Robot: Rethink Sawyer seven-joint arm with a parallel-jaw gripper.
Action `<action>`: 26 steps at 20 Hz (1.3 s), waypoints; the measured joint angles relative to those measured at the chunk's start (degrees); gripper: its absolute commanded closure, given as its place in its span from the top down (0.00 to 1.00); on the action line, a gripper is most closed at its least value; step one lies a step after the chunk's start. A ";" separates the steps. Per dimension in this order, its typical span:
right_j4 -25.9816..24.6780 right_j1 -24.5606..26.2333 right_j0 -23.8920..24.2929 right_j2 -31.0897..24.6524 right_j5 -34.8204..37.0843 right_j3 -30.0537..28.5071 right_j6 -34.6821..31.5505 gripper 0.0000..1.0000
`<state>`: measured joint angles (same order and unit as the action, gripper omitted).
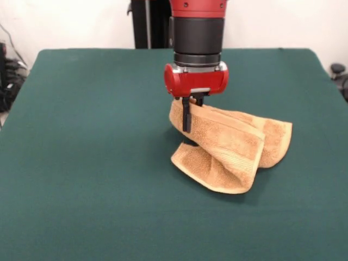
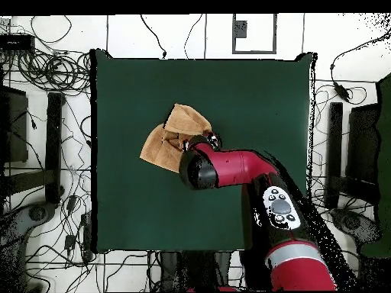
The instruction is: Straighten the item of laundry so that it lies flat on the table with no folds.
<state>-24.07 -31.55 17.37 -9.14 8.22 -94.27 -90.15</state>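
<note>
The tan-orange terry towel (image 1: pixel 231 149) lies folded over itself on the dark green table (image 1: pixel 81 163), with one corner lifted. My gripper (image 1: pixel 188 115) stands over the towel's upper left corner and is shut on that corner, holding it a little above the table. The rest of the towel drapes down to the right in layered folds, with a flat woven band showing along the front edge. In the overhead view the towel (image 2: pixel 164 141) sits near the table's (image 2: pixel 122 206) middle, and the arm's head (image 2: pixel 197 169) covers its lower right part. The white label does not show.
The table's cover spreads wide on all sides of the towel. Cables and dark stands (image 2: pixel 53 145) lie on the floor round the table. The robot's black pedestal (image 1: pixel 148 24) stands at the table's far side.
</note>
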 measured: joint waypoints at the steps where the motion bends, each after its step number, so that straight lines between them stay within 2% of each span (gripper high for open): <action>1: 0.52 0.01 0.07 0.01 0.60 0.01 0.00 0.00; 6: 4.87 0.02 0.81 0.11 8.33 0.24 0.00 0.00; 7: 6.07 0.01 1.19 0.13 11.62 0.38 0.00 0.00; 11: 7.28 0.02 1.82 0.26 16.49 0.68 0.00 0.00; 22: 7.84 0.11 1.92 0.41 17.65 1.19 0.00 0.00; 26: 8.79 -2.09 1.03 1.06 21.14 1.17 0.00 0.00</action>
<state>-15.28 -33.65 18.40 -8.07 29.36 -93.10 -90.15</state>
